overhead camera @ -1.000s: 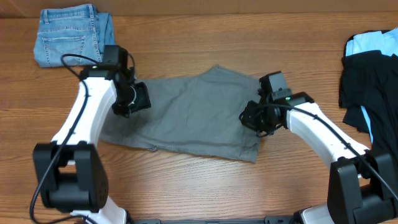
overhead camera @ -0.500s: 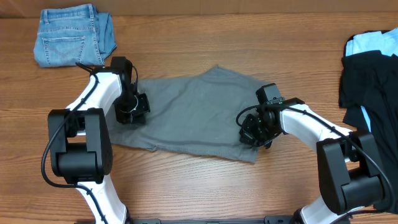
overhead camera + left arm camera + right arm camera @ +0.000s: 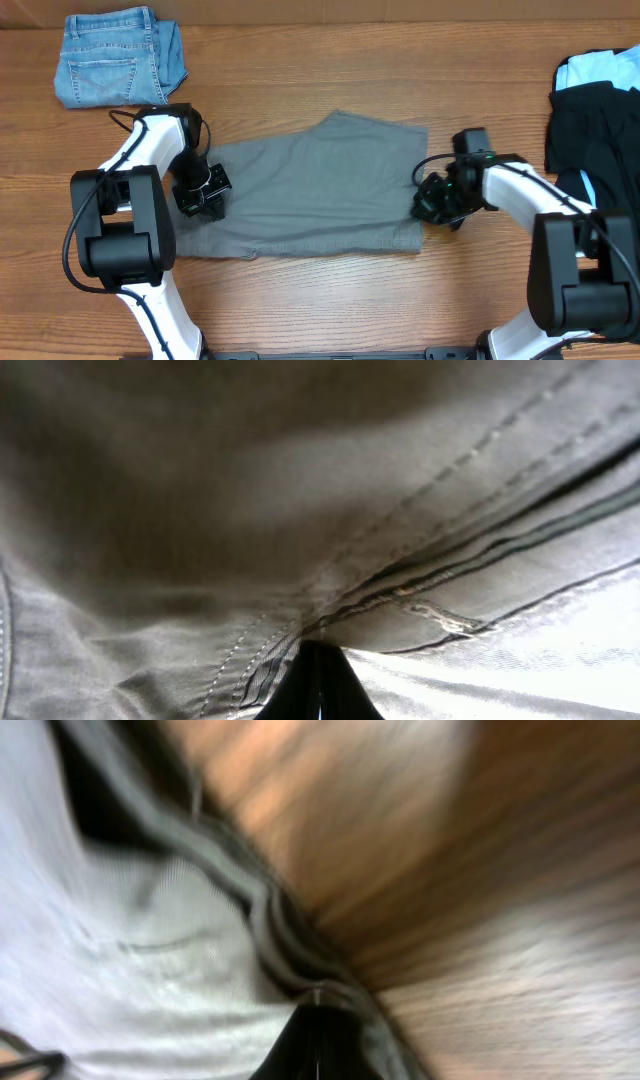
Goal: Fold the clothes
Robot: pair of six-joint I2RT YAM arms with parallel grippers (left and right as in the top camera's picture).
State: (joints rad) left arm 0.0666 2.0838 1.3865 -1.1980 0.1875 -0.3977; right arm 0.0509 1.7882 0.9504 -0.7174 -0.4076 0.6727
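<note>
The clothes point(image 3: 315, 190), a plain grey shorts-like garment, lie spread across the middle of the wooden table. My left gripper point(image 3: 205, 195) is at the garment's left edge, shut on the fabric. The left wrist view shows its dark fingers point(image 3: 318, 685) pinched together on a stitched seam of the clothes point(image 3: 250, 510). At the garment's right edge my right gripper point(image 3: 432, 200) is shut on the cloth. In the right wrist view its fingers point(image 3: 318, 1040) hold a folded hem of the clothes point(image 3: 140, 970) over the table point(image 3: 500, 900).
Folded blue denim jeans point(image 3: 118, 55) lie at the far left corner. Black point(image 3: 590, 135) and light-blue point(image 3: 595, 68) garments are heaped at the right edge. Bare wood point(image 3: 320, 300) runs along the near side of the table.
The left gripper closed on the garment's left edge and shifted toward the near side. The right gripper pulled its edge to the right. The garment now lies stretched out flatter and wider.
</note>
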